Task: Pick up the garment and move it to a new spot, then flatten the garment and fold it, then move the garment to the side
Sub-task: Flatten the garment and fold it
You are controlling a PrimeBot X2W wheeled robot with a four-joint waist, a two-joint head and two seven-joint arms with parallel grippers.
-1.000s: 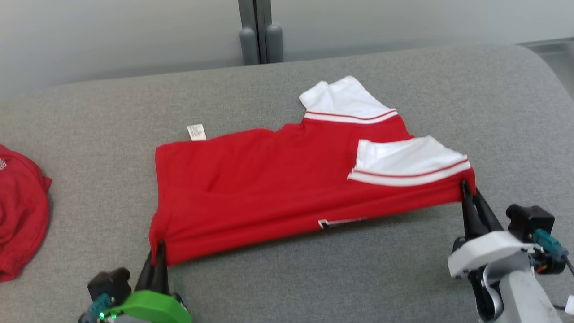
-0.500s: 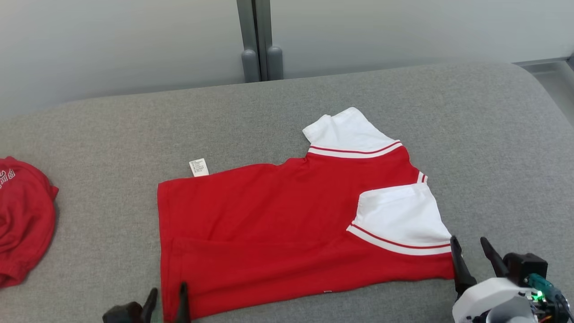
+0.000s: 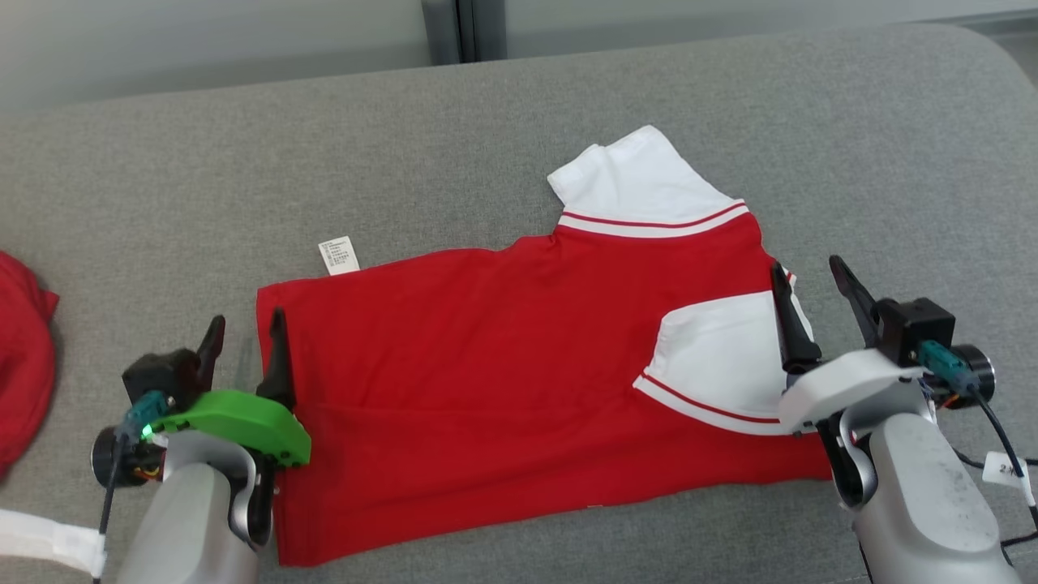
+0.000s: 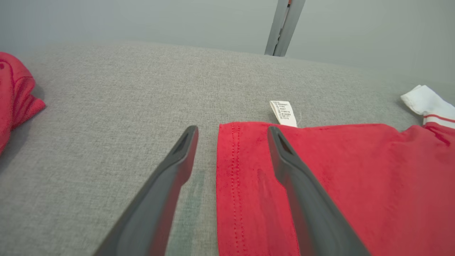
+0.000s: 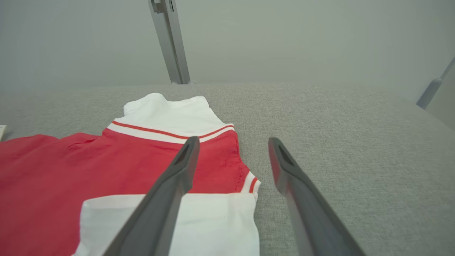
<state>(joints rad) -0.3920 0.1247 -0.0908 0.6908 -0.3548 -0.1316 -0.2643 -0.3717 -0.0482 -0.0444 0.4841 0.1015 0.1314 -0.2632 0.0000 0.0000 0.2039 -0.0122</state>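
Our soft red garment, white-sleeved, lies folded flat on the grey woven surface. Our left gripper gapes astride its stitched hem; our right gripper gapes astride the sleeve edge, open surface beyond.

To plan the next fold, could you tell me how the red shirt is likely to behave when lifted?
The red shirt looks thin and floppy, lying flat with soft creases, so it would probably sag between held corners. On the grey textured surface it would likely bunch rather than slide if pushed.
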